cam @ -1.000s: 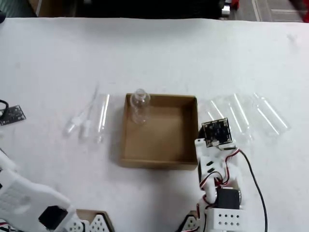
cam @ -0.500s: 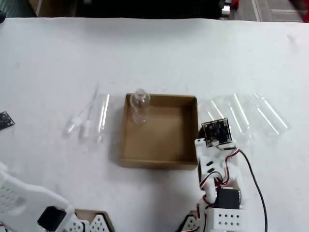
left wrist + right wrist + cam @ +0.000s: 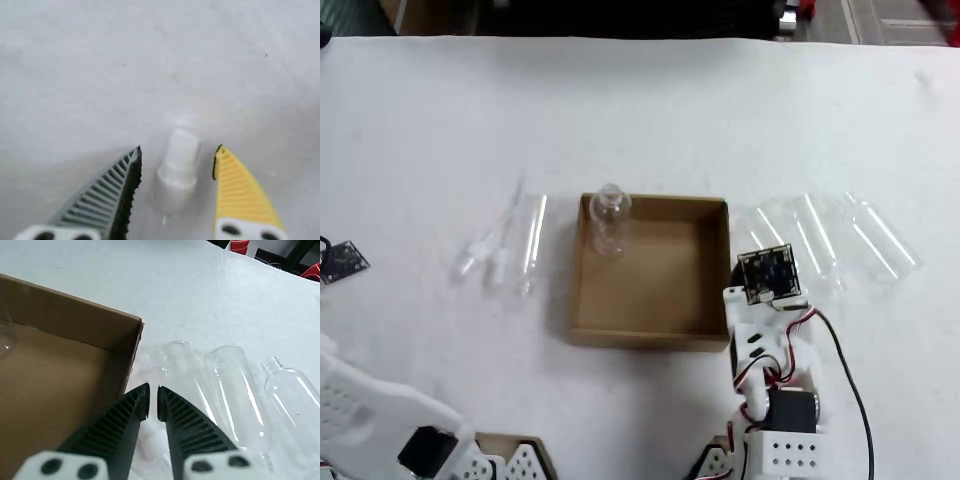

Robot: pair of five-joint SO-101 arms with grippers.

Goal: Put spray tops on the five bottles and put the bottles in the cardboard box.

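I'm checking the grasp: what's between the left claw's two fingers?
A white spray top sits between the fingers of the open left claw, touching neither; the left wrist view shows it.

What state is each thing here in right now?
cardboard box: open, one bottle inside.
three bottles right of it: lying down, no tops.
bottle left of it: lying down.
left gripper: open, astride a spray top.
right gripper: shut, empty.
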